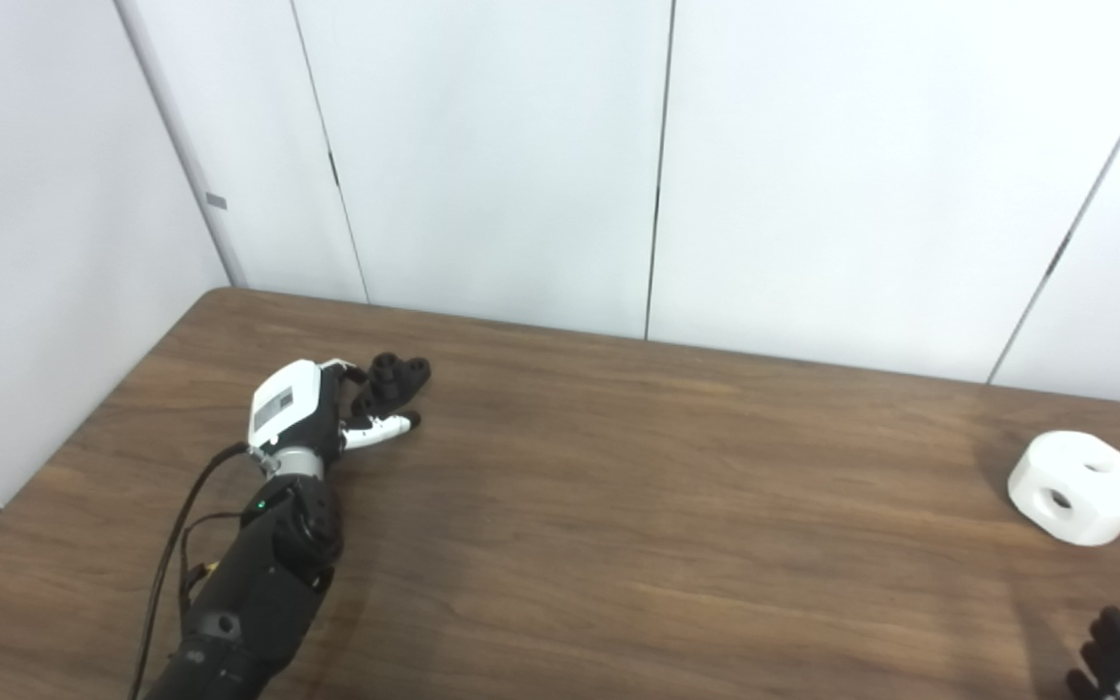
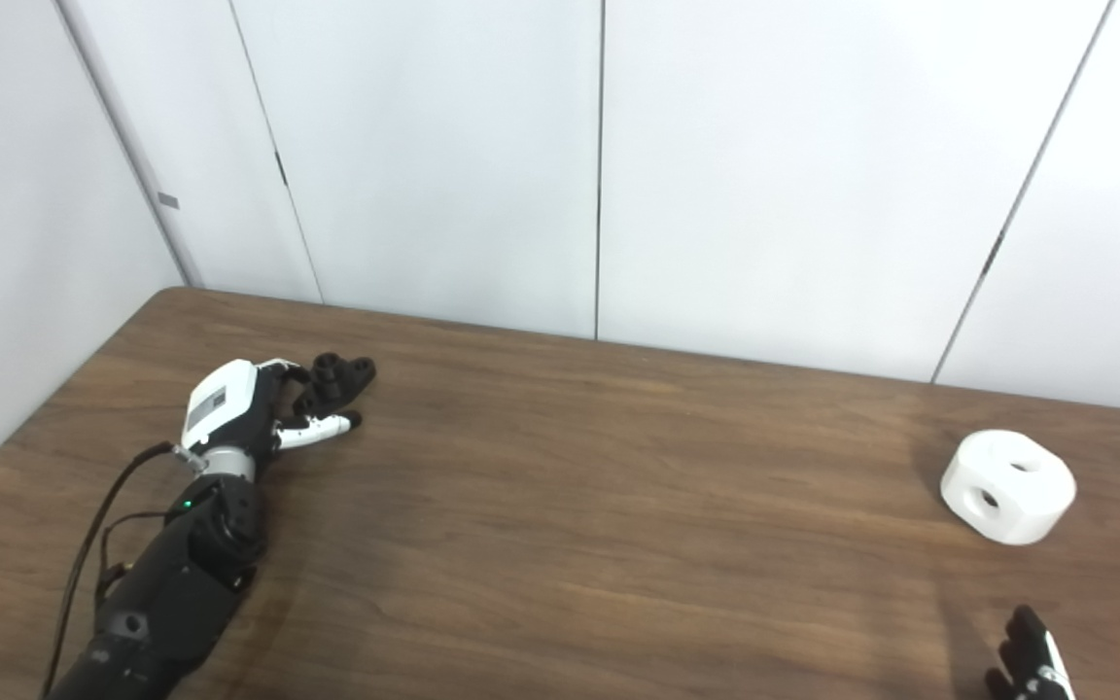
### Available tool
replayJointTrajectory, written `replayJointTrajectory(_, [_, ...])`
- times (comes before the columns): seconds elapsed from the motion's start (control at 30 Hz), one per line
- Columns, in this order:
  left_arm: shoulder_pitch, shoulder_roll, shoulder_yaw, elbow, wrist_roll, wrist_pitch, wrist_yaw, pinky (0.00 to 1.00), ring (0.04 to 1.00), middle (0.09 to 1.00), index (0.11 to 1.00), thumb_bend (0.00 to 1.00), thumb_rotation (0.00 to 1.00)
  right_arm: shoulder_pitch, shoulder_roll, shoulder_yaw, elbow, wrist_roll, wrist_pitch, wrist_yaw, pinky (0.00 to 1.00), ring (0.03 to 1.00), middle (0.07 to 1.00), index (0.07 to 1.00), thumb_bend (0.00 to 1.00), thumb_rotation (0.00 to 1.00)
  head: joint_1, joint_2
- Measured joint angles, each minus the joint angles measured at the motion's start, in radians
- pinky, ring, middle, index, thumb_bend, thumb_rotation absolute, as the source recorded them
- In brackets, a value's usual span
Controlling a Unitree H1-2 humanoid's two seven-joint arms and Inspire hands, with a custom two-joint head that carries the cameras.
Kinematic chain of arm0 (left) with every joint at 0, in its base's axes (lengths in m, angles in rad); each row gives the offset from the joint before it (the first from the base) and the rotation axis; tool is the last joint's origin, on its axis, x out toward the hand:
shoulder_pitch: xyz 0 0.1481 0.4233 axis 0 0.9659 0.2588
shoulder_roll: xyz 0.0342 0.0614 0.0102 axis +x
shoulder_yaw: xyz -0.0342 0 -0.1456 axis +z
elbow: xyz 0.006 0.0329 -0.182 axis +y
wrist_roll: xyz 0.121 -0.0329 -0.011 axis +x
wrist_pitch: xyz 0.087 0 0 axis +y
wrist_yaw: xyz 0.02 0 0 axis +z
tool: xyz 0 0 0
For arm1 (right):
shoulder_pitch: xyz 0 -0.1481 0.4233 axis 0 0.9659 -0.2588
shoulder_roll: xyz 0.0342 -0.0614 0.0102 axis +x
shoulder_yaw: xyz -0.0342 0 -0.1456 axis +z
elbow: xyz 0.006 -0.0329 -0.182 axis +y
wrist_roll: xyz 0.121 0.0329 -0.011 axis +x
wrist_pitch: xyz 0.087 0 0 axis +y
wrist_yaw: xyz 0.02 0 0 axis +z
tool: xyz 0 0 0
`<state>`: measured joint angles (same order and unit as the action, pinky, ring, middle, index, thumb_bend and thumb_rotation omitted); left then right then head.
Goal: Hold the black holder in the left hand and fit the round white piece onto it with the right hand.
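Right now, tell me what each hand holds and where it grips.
Left hand is at the holder; a grip cannot be told. Right hand holds nothing.

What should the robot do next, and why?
Probably close the left hand around the black holder and lift it. The fingers already reach it, but it sits on the table. The round white piece lies far right, near the right hand.
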<state>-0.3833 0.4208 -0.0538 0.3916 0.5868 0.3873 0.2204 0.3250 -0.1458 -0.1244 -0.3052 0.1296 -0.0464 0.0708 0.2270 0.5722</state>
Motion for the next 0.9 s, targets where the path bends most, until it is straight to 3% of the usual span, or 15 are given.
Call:
replayJointTrajectory(0.7, [-0.049, -0.002, 0.000, 0.066, -0.023, 0.000, 0.012, 0.92, 0.909, 0.836, 0.689, 0.79, 0.38, 0.005, 0.001, 0.001, -0.006, -0.006, 0.000, -0.006, 1.00, 1.000, 0.991, 0.965, 0.59, 1.00, -0.003, 0.011])
replayJointTrajectory(0.87, [-0.049, -0.001, 0.007, 0.066, -0.031, -0.003, 0.017, 0.91, 0.918, 0.821, 0.599, 0.78, 0.29, 0.006, 0.001, 0.001, -0.009, -0.004, 0.002, -0.007, 1.00, 1.000, 0.993, 0.966, 0.60, 1.00, -0.005, 0.017])
replayJointTrajectory(0.9, [-0.049, -0.002, 0.013, 0.066, -0.037, -0.005, 0.018, 0.91, 0.927, 0.822, 0.546, 0.65, 0.19, 0.007, 0.001, 0.001, -0.011, -0.004, 0.004, -0.007, 1.00, 1.000, 0.992, 0.967, 0.60, 1.00, -0.005, 0.017])
